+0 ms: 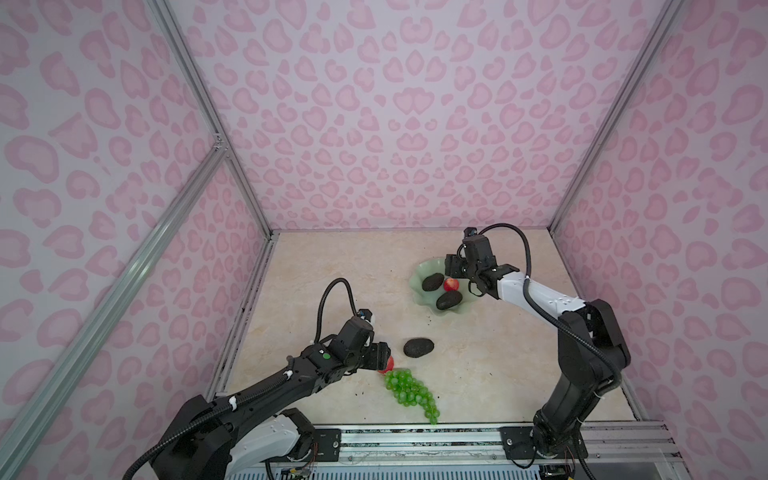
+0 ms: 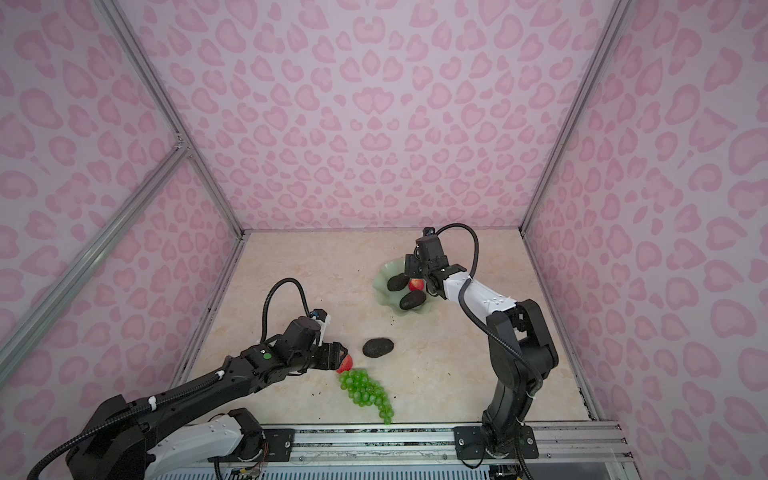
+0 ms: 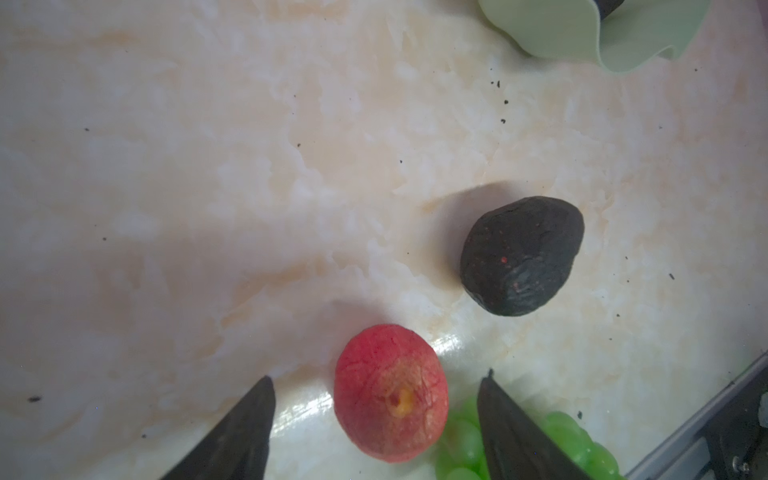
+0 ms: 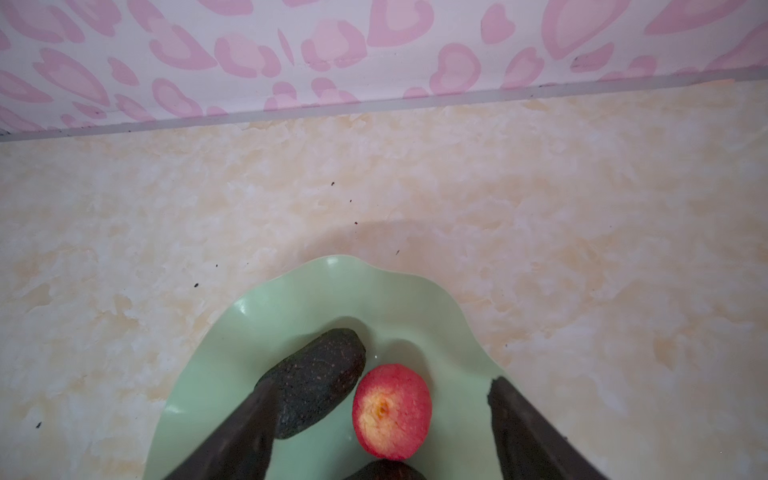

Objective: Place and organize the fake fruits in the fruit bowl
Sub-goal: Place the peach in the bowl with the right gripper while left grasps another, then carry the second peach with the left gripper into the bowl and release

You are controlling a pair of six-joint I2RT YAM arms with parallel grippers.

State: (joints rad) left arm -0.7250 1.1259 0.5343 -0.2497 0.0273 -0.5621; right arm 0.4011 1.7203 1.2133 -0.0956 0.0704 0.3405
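The fruit bowl (image 1: 427,267) is pale mint green and shallow, with a wavy scalloped rim, and sits toward the far right of the marbled cream bench (image 1: 332,270). Inside it lie two dark, rough-skinned oval fruits, the far avocado (image 1: 433,282) and the near avocado (image 1: 449,300). The bowl apple (image 4: 392,411) is tucked between them, small and red with a yellowish dimple facing up. The right end effector (image 4: 382,384) hangs over the bowl with its fingers spread wide on either side of that apple, gripping nothing.

The loose avocado (image 3: 521,255), black with faint reddish specks, lies alone on the bench, well apart from the bowl. Nearer the front, the loose apple (image 3: 390,392) has matte, crackled red skin and rests against the thick end of the grapes (image 1: 409,388). The grapes are a long, glossy, translucent green bunch that tapers toward the bench's front edge. The left end effector (image 3: 379,376) is open, one finger on each side of the loose apple with a gap showing at both
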